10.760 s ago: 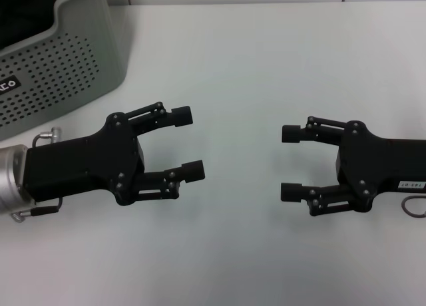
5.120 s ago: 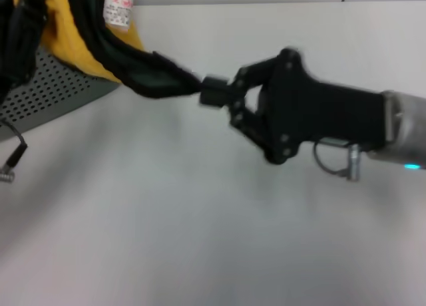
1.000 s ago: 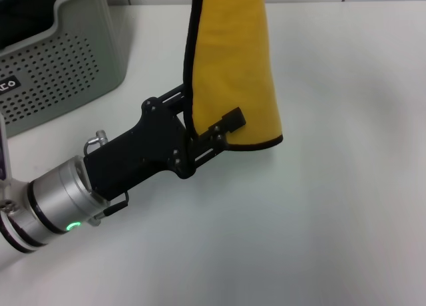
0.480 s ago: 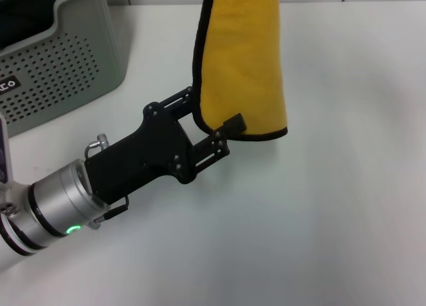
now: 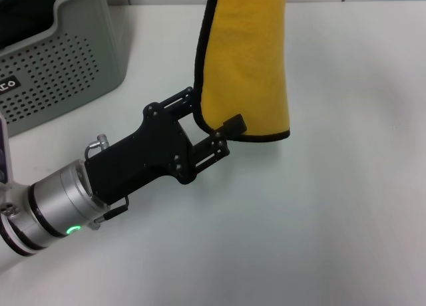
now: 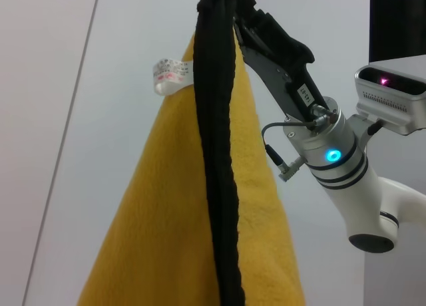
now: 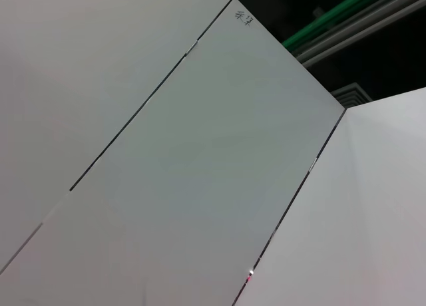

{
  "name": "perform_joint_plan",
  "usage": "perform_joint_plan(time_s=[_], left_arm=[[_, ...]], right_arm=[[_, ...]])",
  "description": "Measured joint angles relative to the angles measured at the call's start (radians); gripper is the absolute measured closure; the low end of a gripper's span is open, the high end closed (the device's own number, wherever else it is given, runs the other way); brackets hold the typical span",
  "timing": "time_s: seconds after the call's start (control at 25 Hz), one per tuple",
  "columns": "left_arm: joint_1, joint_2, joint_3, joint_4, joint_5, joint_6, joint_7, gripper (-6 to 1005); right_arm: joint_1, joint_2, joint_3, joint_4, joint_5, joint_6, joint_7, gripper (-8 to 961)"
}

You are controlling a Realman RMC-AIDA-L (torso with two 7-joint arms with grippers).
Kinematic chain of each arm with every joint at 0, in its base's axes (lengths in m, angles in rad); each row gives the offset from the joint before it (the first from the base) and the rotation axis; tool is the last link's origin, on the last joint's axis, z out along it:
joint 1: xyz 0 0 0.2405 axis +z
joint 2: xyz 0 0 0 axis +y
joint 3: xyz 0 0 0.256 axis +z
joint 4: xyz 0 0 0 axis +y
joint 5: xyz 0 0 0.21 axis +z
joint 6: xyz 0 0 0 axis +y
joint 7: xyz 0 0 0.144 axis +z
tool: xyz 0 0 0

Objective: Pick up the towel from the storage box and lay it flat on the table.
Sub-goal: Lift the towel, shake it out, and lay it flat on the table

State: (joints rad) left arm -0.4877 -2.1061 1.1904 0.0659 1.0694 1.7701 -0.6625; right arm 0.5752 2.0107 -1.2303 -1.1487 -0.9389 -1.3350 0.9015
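Note:
The mustard-yellow towel (image 5: 246, 60) with black edging hangs folded above the white table (image 5: 333, 219), its top out of the head view. In the left wrist view the towel (image 6: 166, 226) hangs from my right gripper (image 6: 234, 3), which is shut on its top corner. My left gripper (image 5: 214, 110) is at the towel's lower left corner, open, with the black edge between its fingers; one fingertip (image 5: 234, 124) lies in front of the cloth. The grey perforated storage box (image 5: 60, 60) stands at the far left.
A white care tag (image 6: 170, 73) sticks out from the towel's upper edge. The right arm's wrist (image 6: 329, 153) shows a blue light. The right wrist view holds wall panels and a dark gap with green and grey bars. Bare tabletop lies to the right of the towel and in front of it.
The hanging towel has drifted a little to the right. My left gripper has stayed almost still at its lower corner, its near fingertip now closer to the bottom hem.

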Motion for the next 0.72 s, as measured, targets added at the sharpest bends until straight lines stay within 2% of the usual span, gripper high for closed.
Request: perform_joint_plan(time_s=[0.72], left_arm=[[0.005, -0.002, 0.000, -0.005, 0.014, -0.001, 0.003, 443]], right_arm=[[-0.009, 0.000, 0.022, -0.003, 0.001, -0.006, 0.002, 935]])
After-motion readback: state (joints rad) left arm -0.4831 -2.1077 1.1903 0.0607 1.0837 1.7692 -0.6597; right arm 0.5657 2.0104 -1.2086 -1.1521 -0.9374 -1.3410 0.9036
